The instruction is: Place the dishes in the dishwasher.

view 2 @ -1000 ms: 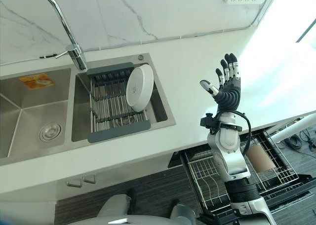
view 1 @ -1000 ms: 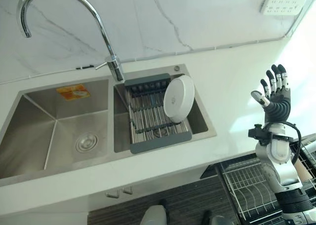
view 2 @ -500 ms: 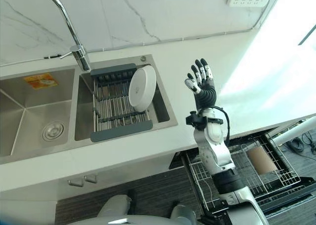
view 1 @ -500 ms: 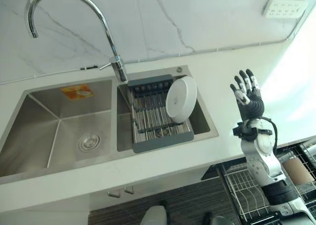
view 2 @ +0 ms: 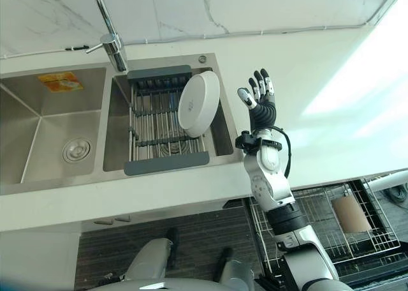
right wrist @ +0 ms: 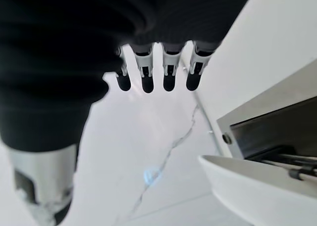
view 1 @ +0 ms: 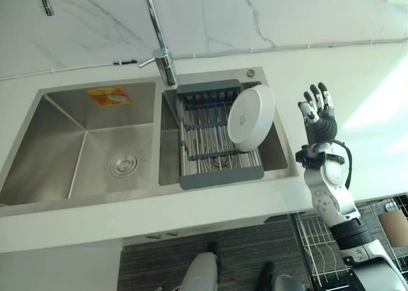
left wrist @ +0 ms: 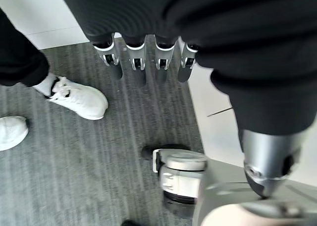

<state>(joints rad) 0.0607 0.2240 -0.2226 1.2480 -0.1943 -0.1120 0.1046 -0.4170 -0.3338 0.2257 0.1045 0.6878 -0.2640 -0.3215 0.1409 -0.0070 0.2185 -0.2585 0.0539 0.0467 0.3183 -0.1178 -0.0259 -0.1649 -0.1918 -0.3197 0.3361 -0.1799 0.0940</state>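
Beside the sink's rim (view 1: 280, 176), right robot hand (view 1: 319, 115) hovers spread, empty, near plate (view 1: 250, 118).

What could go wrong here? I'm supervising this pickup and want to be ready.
1. The plate stands tilted on edge in the sink rack; a nudge from the open right hand beside it could tip it.
2. The smooth plate might slip while being lifted.
3. A person's shoes are near the left hand, so a swing could hit them.
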